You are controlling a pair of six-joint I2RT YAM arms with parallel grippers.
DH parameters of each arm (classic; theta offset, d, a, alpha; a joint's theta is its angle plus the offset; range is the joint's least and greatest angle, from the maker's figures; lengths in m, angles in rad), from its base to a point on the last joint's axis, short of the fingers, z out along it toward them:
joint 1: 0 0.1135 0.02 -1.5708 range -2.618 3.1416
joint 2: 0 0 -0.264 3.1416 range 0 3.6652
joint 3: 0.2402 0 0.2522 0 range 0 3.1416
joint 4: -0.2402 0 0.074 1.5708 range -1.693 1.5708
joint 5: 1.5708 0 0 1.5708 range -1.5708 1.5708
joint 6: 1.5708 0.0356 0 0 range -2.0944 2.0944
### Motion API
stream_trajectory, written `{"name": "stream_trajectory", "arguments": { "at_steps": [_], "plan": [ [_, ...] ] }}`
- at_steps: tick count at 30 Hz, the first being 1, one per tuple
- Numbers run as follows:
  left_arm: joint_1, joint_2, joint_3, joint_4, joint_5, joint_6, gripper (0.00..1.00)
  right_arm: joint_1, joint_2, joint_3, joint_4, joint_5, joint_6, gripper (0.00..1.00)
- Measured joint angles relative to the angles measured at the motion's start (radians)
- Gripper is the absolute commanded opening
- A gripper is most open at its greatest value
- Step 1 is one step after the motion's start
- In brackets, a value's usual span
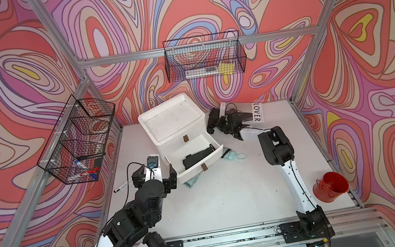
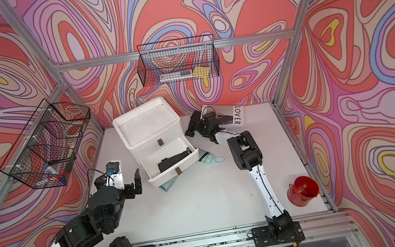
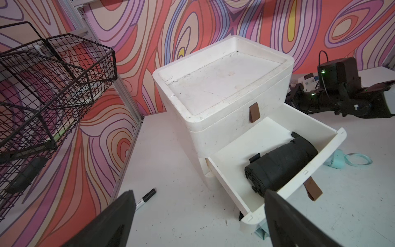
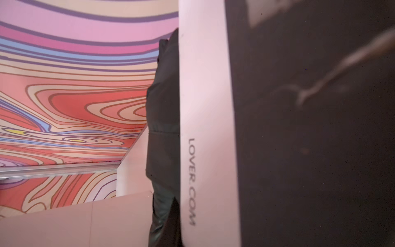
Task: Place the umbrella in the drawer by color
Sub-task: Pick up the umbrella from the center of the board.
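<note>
Done: black umbrella [image 3: 280,166] in open lower drawer [image 3: 256,139] | To do: dark bundle [image 4: 163,139] far right, likely next | left gripper [image 3: 198,198] apart, empty | right gripper [image 1: 214,127]: cannot tell

"LOVER" stands in black capitals on a white-bordered card [image 1: 257,115] at the tabletop's [image 1: 227,191] rear; close up, its border [image 4: 203,85] reads "LOVER.COM".

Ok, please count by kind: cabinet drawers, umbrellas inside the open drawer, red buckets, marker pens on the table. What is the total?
White plastic cabinet drawers: 2 (shut upper drawer, open lower drawer)
Black folded umbrella in the lower drawer: 1
Red metal bucket: 1
Black-capped white marker pen: 1
Total: 5
</note>
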Motion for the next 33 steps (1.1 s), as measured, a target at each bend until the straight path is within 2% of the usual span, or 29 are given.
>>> {"name": "stream_trajectory", "arguments": {
  "at_steps": [4, 9, 19, 23, 27, 30, 33],
  "plan": [
    [0.0, -0.024, 0.0, 0.0, 0.0, -0.001, 0.99, -0.068, -0.089, -0.128, 0.016, -0.042, -0.029, 0.0],
    [0.0, -0.058, 0.0, 0.0, 0.0, -0.004, 0.99, -0.132, -0.273, -0.302, 0.031, -0.047, -0.08, 0.0],
    [0.0, -0.079, 0.0, -0.008, 0.049, -0.026, 0.99, -0.115, -0.677, -0.584, 0.075, -0.068, -0.178, 0.0],
    [0.0, -0.081, 0.0, -0.008, 0.104, -0.026, 0.99, -0.115, -0.868, -0.695, -0.032, -0.06, -0.318, 0.0],
    [0.0, -0.059, 0.016, -0.016, 0.178, -0.023, 0.99, -0.114, -1.056, -0.732, -0.201, -0.05, -0.512, 0.0],
    [0.0, 0.011, 0.086, -0.052, 0.253, -0.025, 0.99, -0.094, -1.196, -0.754, -0.311, -0.034, -0.699, 0.0],
    [0.0, 0.116, 0.209, -0.114, 0.335, -0.031, 0.99, -0.023, -1.315, -0.782, -0.397, -0.003, -0.911, 0.0]
  ]
}}
